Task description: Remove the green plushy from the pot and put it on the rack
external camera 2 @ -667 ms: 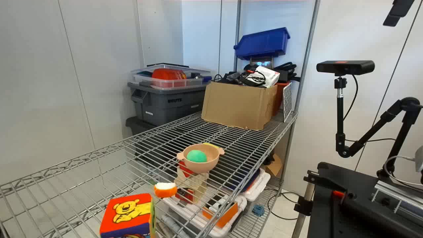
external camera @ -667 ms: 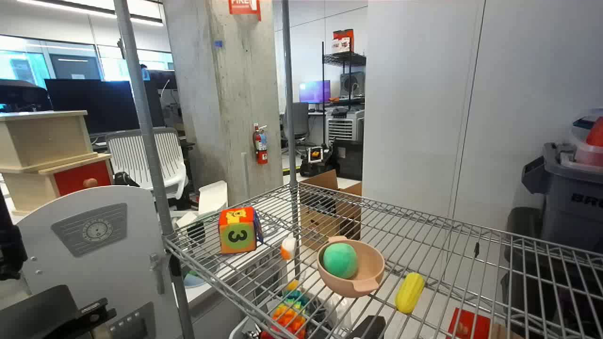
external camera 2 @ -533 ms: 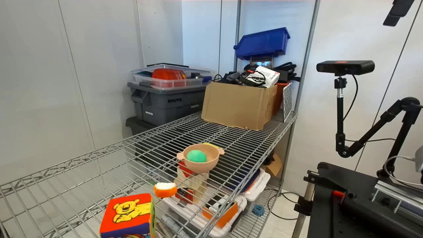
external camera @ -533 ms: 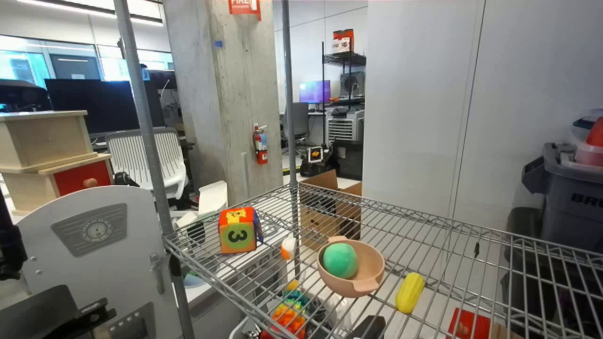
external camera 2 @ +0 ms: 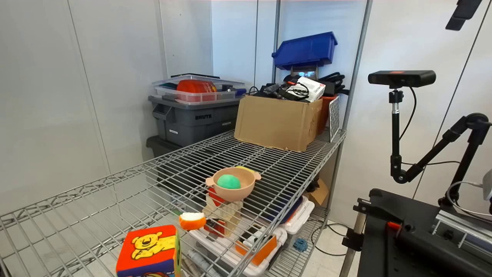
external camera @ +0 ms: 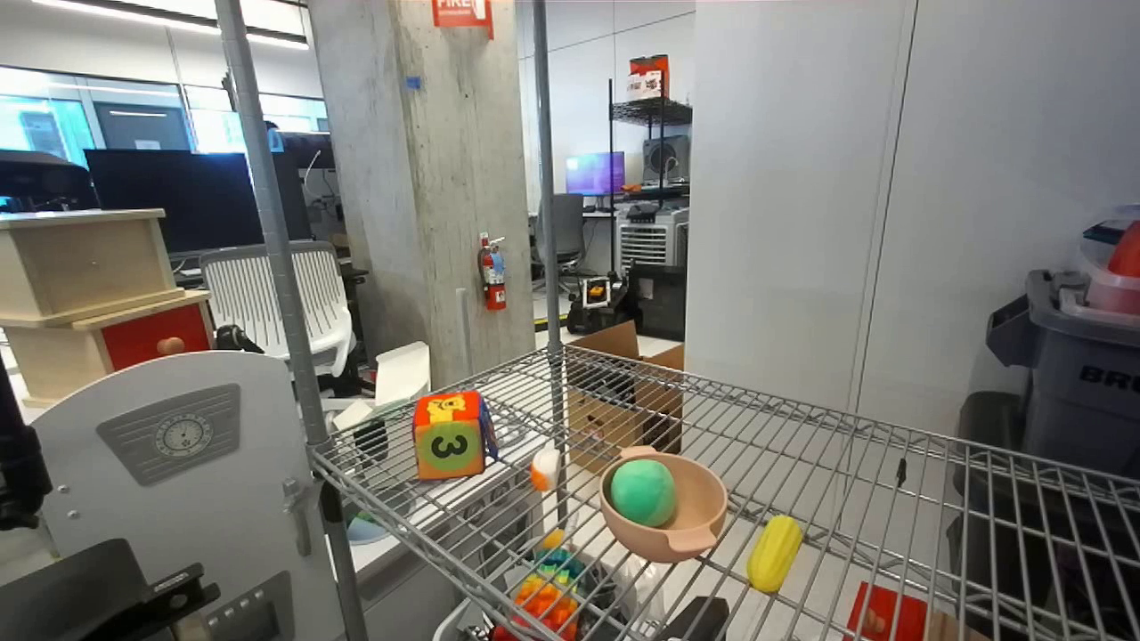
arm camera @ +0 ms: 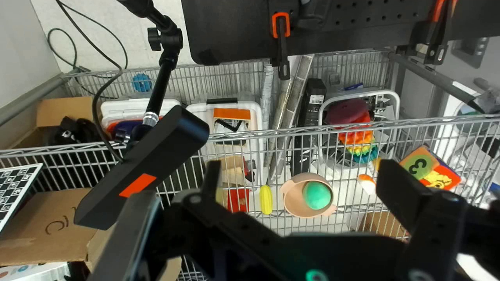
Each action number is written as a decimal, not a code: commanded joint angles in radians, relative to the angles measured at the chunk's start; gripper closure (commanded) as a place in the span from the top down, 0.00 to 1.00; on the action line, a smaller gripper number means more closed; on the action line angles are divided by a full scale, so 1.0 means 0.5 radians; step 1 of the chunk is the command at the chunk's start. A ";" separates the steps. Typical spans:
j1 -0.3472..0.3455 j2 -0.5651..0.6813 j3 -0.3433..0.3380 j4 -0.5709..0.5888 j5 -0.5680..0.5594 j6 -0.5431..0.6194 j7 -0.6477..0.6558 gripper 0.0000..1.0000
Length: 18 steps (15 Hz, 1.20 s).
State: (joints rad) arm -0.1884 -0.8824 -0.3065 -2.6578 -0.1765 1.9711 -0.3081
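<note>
Inside the pot (external camera: 701,499), the green plushy (external camera: 643,492) is sitting nearer the wall that is facing the boxy toy (external camera: 451,436), away from the side where the yellow toy (external camera: 775,554) is lying. The pot itself is resting on the wires of the rack (external camera 2: 284,169), so the plushy is waiting just above its goal without being placed on it.

Against the slightly earlier frames, both exterior views are showing no shift: pot, plushy, boxy toy and yellow toy are all keeping their places. For the task, that is probably meaning that the removal is still pending, with the approach as the step in hand. From the wrist view, the jaws are standing wide apart and pinching nothing; the pot and plushy are appearing beyond them, within the gap. Whether the jaws are travelling, a single wrist picture is not telling.

A black camera (arm camera: 146,166) is looming beside the jaws in that view; its depth is remaining unclear, so the descent will likely be needing care around it. The next move is probably calling for bringing the spread jaws down over the plushy, and the nearby wall may be leaving one side little room. Once released, the rounded plushy may be rolling toward the orange-and-white toy (external camera: 545,469).
</note>
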 commanded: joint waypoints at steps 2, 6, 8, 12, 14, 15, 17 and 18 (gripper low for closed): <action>-0.002 0.002 0.003 0.004 0.004 -0.005 -0.001 1.00; 0.025 0.107 0.027 0.013 -0.002 0.072 0.029 1.00; 0.046 0.182 0.054 0.009 -0.004 0.125 0.049 1.00; 0.114 0.462 0.177 0.045 0.016 0.296 0.171 1.00; 0.158 0.658 0.258 0.117 0.022 0.355 0.239 1.00; 0.172 0.773 0.277 0.141 0.023 0.418 0.258 1.00; 0.230 0.987 0.313 0.261 0.090 0.455 0.289 1.00; 0.260 1.137 0.333 0.335 0.126 0.488 0.305 1.00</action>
State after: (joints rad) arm -0.0892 -0.5102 -0.1607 -2.6098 -0.1624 2.1832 -0.1723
